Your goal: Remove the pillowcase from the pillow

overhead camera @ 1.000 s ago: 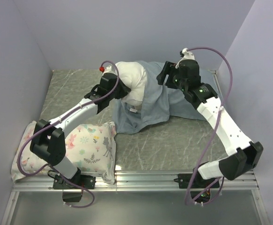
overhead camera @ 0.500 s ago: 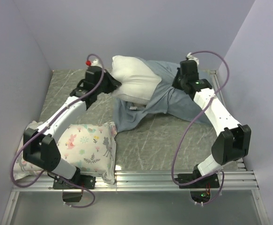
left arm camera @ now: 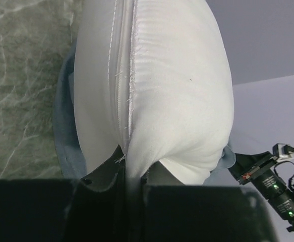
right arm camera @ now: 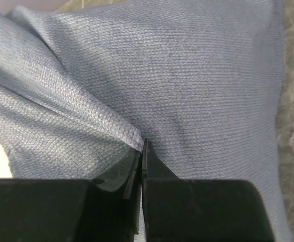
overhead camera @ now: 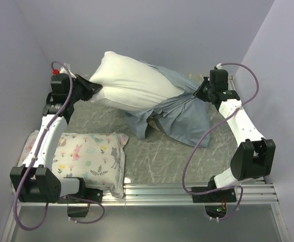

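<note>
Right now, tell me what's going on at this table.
The two arms are drawing the white pillow out of the blue-grey pillowcase. The left gripper pinches the pillow's seam, holding that end up off the table. The right gripper pinches the case fabric. Most of the pillow is bare, with only its right end inside. A printed pillow lies by the left arm.
</note>
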`<act>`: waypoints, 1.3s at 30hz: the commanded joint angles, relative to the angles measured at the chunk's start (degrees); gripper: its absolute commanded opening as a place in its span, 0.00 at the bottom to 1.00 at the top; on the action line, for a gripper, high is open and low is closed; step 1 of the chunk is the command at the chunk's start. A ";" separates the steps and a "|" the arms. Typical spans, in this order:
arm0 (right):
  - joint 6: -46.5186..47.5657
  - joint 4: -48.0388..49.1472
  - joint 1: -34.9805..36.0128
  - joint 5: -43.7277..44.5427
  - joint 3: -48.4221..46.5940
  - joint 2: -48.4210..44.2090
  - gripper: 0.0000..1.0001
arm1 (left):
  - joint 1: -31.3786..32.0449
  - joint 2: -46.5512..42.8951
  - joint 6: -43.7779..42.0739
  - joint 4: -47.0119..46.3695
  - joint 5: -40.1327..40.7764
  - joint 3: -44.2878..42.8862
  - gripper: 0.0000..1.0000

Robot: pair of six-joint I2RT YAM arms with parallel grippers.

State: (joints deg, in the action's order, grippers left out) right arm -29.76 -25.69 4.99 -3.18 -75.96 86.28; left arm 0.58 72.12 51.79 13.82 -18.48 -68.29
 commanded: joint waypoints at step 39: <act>-5.31 10.67 24.73 31.22 27.45 -14.88 0.00 | 6.90 1.27 -4.42 -2.93 15.93 -11.85 0.00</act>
State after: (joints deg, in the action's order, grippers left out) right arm -36.25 -13.08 33.06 23.75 -45.10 76.09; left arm 8.91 74.15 49.04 17.54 -6.20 -72.23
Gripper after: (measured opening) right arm 0.010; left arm 0.114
